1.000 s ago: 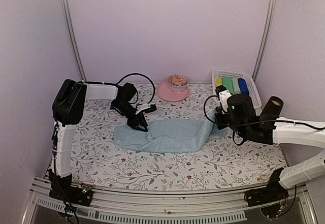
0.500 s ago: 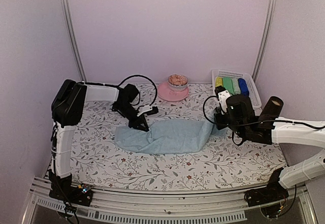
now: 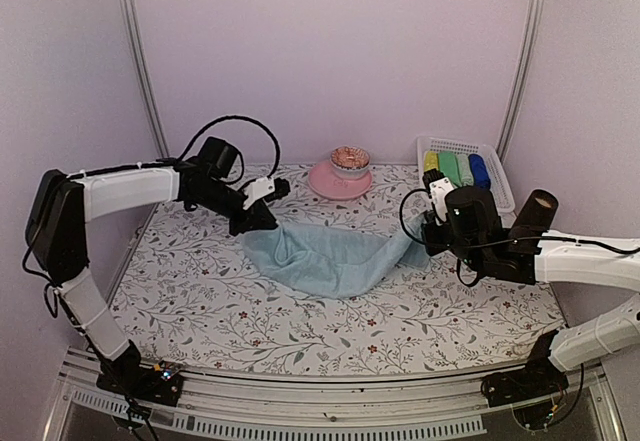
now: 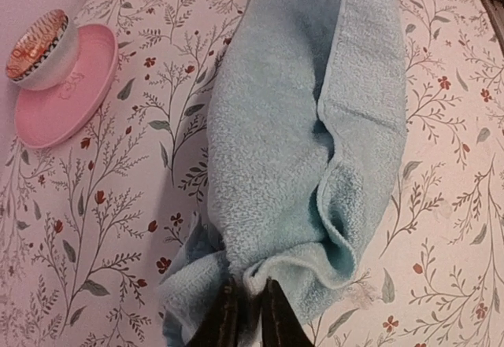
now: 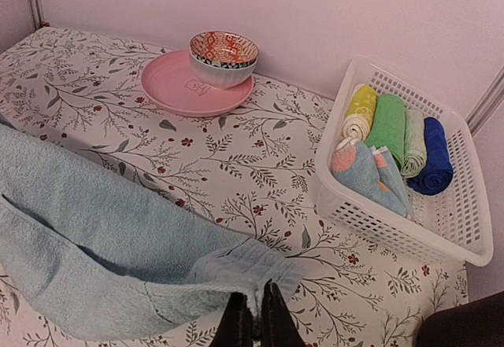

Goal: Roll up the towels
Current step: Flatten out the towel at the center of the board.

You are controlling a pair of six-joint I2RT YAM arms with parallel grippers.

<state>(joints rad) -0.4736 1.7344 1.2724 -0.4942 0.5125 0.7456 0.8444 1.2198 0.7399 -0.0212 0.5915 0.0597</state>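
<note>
A pale blue towel (image 3: 330,258) hangs slack between my two grippers above the floral table, its middle sagging down. My left gripper (image 3: 256,223) is shut on the towel's left end; in the left wrist view the cloth (image 4: 307,142) bunches at my fingertips (image 4: 246,315). My right gripper (image 3: 428,244) is shut on the towel's right end; in the right wrist view the cloth (image 5: 102,245) runs left from my fingertips (image 5: 256,315).
A pink plate (image 3: 322,181) with a patterned bowl (image 3: 350,158) stands at the back middle. A white basket (image 3: 497,176) at the back right holds several rolled cloths, yellow, green and blue (image 5: 394,127). The plate (image 5: 169,87) and bowl (image 5: 224,56) also show in the right wrist view.
My left gripper has lifted the towel's left end and moved back and left. The towel has gone from hanging only from the right gripper to hanging between both grippers. The right gripper has barely moved.
</note>
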